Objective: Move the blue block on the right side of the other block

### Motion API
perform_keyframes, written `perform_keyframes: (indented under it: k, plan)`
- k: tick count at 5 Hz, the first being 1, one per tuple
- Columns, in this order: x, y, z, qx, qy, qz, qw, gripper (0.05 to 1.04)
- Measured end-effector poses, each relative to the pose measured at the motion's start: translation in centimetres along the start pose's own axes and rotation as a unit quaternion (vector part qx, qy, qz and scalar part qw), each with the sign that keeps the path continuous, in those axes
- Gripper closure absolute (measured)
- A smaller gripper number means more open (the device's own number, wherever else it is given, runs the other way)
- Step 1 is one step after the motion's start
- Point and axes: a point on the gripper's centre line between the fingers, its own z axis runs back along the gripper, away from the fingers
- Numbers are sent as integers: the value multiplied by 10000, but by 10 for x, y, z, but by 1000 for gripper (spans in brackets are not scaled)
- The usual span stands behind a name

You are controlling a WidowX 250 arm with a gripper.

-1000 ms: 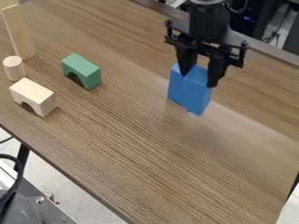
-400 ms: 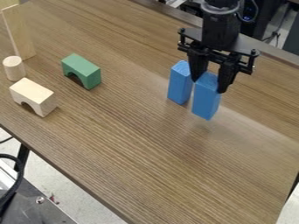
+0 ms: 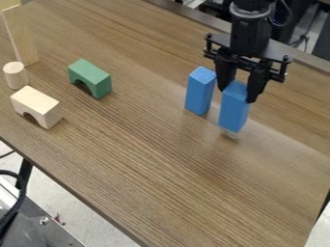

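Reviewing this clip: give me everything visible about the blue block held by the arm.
The held blue block is a tall, plain rectangular piece, evenly blue, apparently painted wood. It is upright, its top end between the fingers of the black tool. It is to the right of the other blue block in the picture, with a narrow gap between them. Whether its base touches the table is hard to tell.

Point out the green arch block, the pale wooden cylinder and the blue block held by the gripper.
Green arch block [image 3: 92, 77]: camera view, on its upper side.
Pale wooden cylinder [image 3: 15, 77]: camera view, on its curved side.
Held blue block [image 3: 232, 114]: camera view, on its front face.
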Motion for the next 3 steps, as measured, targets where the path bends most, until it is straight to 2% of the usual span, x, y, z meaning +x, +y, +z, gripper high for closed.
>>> perform_keyframes:
  k: [3]
  plan:
    - [11, 5, -8, 96, 40, -52, 9999, 538]
